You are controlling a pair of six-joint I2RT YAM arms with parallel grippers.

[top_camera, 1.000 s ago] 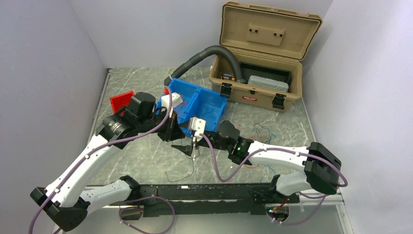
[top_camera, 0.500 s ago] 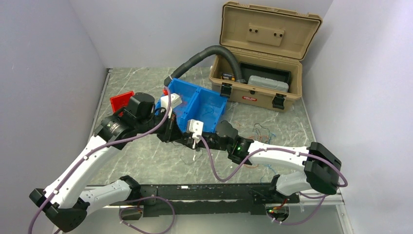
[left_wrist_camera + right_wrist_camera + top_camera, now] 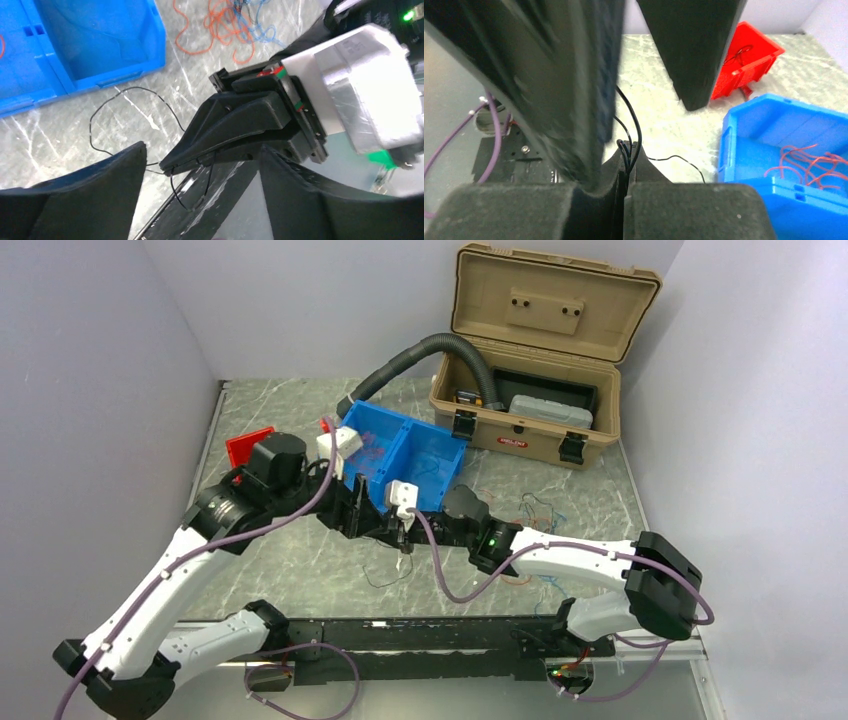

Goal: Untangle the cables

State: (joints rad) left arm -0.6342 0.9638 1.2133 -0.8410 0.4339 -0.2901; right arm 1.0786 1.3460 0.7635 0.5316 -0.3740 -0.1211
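Observation:
My right gripper [image 3: 628,145] is shut on a thin black cable [image 3: 633,125], which passes through the closed fingertips in a small loop. The rest of that black cable [image 3: 125,92] trails in a loop over the marble table [image 3: 300,560]. My left gripper [image 3: 202,147] is open, one finger on each side of the right gripper's tip [image 3: 200,150], holding nothing. In the top view the two grippers [image 3: 375,525] meet in front of the blue bin [image 3: 430,445]. A tangle of red and blue cables [image 3: 225,25] lies on the table to the right. Red cables [image 3: 804,162] lie in the blue bin.
A small red bin [image 3: 250,447] sits left of the blue bin and holds a dark wire. An open tan toolbox [image 3: 530,360] stands at the back right, with a thick grey hose [image 3: 410,360] running from it to the blue bin. Walls close both sides.
My right gripper has shut on the black cable. My left gripper has opened and let it go, and the left arm has shifted slightly left.

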